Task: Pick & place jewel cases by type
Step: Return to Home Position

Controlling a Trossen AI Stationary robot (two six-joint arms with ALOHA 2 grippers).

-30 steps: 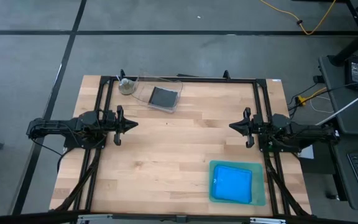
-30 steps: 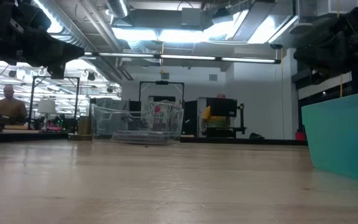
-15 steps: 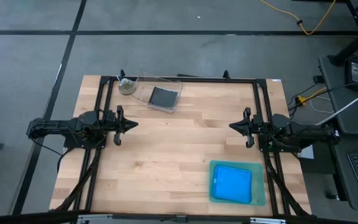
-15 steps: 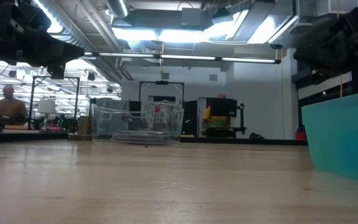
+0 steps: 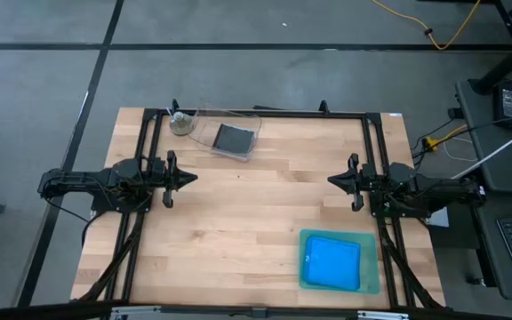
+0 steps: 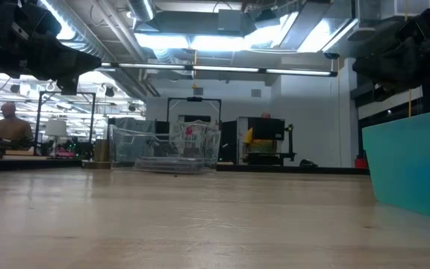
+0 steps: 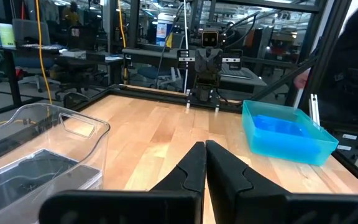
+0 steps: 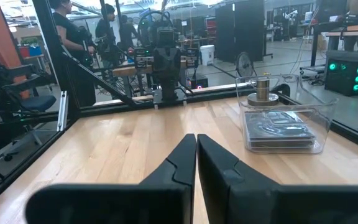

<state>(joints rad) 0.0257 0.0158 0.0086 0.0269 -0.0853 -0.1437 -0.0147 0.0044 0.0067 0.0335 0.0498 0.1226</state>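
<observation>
Bright blue jewel cases (image 5: 332,263) lie stacked flat inside the green translucent tray (image 5: 372,267) at the table's near right; the left wrist view shows them as blue cases (image 7: 277,124) in the tray (image 7: 316,146). Dark square cases (image 5: 233,137) lie flat in the clear tub (image 5: 247,120) at the far edge, also seen as dark cases (image 8: 278,132) in the tub (image 8: 319,102). My left gripper (image 5: 191,177) hangs shut over the table's left side, and my right gripper (image 5: 332,180) hangs shut over its right side. Both point at the table's middle and hold nothing.
A small round metal-topped object (image 5: 181,124) stands beside the tub's left end. Bare wood (image 5: 256,209) stretches between the two grippers. A black frame rail (image 5: 265,112) runs around the table. People (image 8: 73,37) stand in the room beyond.
</observation>
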